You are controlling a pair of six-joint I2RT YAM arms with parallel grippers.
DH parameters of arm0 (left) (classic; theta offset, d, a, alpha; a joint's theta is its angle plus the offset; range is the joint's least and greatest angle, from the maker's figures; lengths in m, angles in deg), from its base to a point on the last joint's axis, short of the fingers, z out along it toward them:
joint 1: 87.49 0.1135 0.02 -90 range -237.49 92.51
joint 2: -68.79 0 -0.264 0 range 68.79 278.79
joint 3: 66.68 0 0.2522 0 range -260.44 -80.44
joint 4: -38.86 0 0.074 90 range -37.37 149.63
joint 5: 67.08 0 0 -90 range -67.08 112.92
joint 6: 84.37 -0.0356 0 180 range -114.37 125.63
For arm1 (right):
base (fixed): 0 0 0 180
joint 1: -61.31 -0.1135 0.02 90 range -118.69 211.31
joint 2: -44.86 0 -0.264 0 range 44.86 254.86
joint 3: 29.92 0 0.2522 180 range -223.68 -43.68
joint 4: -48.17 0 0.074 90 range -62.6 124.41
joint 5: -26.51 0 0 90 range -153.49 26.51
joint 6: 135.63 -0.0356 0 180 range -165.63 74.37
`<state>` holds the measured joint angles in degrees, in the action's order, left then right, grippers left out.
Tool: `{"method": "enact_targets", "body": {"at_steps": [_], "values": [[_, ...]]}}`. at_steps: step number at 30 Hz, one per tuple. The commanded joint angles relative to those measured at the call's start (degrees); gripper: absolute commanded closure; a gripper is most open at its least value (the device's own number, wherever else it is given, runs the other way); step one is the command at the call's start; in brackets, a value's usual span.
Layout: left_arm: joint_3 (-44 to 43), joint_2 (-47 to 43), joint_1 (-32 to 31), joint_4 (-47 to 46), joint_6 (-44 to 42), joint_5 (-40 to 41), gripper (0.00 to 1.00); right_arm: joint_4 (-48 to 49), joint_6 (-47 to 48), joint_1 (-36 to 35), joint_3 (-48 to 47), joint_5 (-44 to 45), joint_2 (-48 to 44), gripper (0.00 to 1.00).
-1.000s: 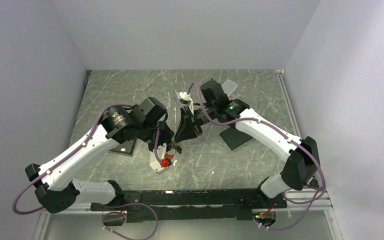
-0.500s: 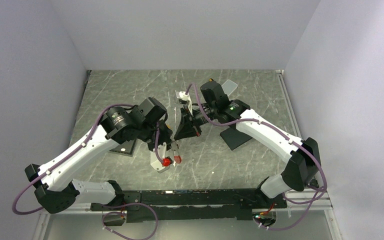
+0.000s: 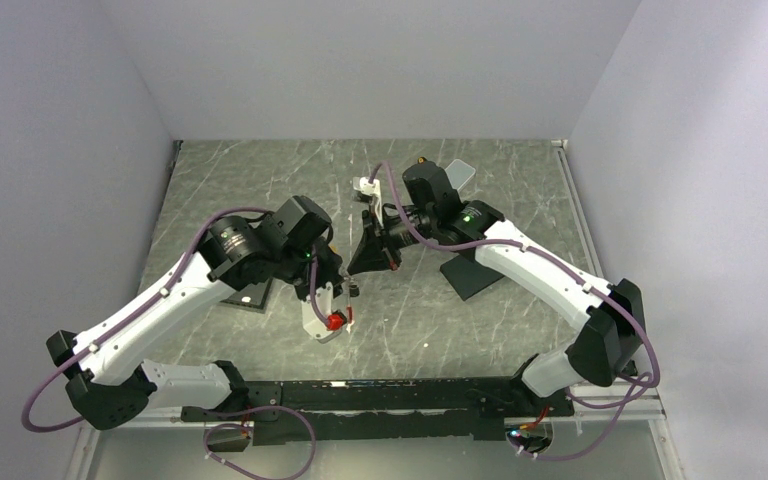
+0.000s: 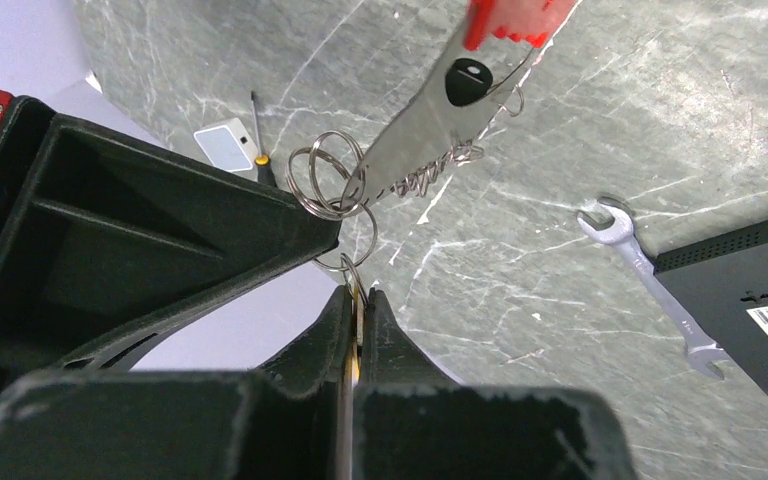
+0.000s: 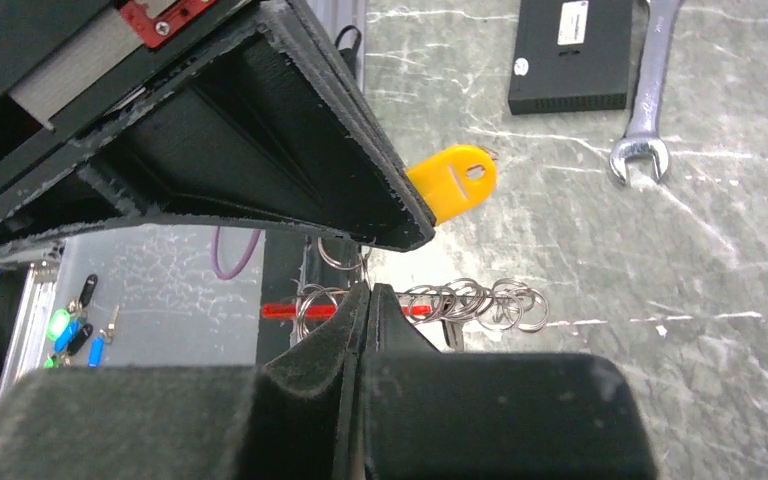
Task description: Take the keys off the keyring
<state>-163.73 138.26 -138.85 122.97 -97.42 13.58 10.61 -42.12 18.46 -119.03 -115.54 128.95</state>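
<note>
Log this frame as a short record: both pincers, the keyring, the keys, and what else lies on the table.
left pincer: shut on a loop of the keyring
right pincer: shut, tip among the rings; what it grips is unclear
keys: silvery blade joined to the rings
yellow tag: beside the rings
on table: wrench, black box

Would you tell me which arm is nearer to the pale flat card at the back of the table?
Right. The right arm has its wrist just beside the card, on the card's left; the left arm sits well away, toward the front left.
</note>
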Motion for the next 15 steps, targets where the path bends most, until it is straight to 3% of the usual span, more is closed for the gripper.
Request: {"method": "enact_targets", "body": {"at_steps": [1,9,15], "values": [[-0.2,-2.4,-0.2,-3.5,4.1,0.0,1.0,-0.4,-3.4,0.4,-1.6,10.5,-1.0,1.0],[1.3,-0.3,-0.2,-12.1,18.4,3.5,1.0,-0.1,-6.6,0.4,-2.5,16.0,-0.5,1.0],[-1.6,2.7,-0.3,-11.4,27.0,3.9,1.0,-0.1,-7.4,1.1,-2.6,21.6,-0.7,1.0]]}}
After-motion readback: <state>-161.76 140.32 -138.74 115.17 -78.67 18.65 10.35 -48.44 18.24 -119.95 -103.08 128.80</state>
